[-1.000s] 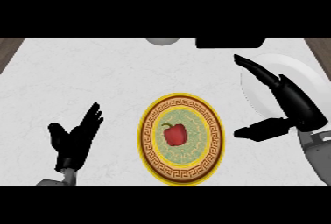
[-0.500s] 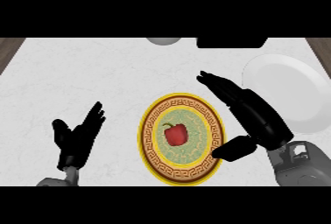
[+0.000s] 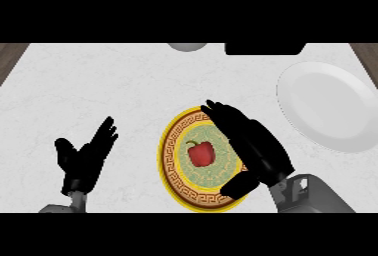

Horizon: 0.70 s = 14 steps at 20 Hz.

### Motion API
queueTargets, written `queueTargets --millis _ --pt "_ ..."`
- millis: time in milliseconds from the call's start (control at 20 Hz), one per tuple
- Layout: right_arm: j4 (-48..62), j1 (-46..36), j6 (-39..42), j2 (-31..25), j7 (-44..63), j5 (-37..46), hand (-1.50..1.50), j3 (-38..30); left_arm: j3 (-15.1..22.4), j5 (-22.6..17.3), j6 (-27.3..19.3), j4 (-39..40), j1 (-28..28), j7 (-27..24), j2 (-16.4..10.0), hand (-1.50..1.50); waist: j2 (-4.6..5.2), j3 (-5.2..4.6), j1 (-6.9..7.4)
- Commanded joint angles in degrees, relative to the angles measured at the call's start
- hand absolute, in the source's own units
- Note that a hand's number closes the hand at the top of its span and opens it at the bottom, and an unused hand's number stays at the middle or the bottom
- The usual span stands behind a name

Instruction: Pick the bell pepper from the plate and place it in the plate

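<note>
Your right hand (image 3: 251, 145) hangs wide open beside the pepper (image 3: 201, 153) on the patterned plate (image 3: 170, 155) — left hand (image 3: 85, 157) open too.

Bright, even light (shadows soft, faint)

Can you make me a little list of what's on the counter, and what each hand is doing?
pepper: red bell pepper, in the middle of the patterned plate
patterned plate: yellow rim, green centre, near the counter's front
white plate: at the upper right, apart from the patterned plate
right hand: open, fingers straight, over the patterned plate's right side, beside the pepper, not curled round it
left hand: open, resting at the lower left, fingers up
counter: white, marbled
</note>
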<state>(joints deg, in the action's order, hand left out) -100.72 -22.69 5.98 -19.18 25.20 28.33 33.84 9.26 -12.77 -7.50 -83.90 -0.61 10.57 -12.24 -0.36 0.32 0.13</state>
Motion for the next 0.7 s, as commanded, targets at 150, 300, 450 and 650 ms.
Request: queueTargets --millis 150,300,450,650 --pt "2.37 1.08 3.01 6.05 0.97 2.73 -1.50 0.63 1.06 1.83 0.64 1.52 3.99 -1.14 2.01 0.00 0.33 -0.33 0.13" --pt "5.33 -1.50 2.14 10.34 2.59 6.70 -1.50 1.49 -0.38 1.77 1.37 4.08 1.87 -1.44 2.05 0.00 0.40 -0.35 0.10" --pt "4.93 1.79 2.72 5.25 -1.04 9.16 -1.50 -0.15 -1.26 1.72 1.34 4.10 1.41 -0.56 2.10 0.00 0.39 -0.33 -0.10" --pt "5.12 2.89 2.58 7.50 0.79 14.19 -1.50 0.90 -0.83 2.78 0.11 1.03 -0.49 3.57 3.04 0.00 0.34 -0.32 -0.14"
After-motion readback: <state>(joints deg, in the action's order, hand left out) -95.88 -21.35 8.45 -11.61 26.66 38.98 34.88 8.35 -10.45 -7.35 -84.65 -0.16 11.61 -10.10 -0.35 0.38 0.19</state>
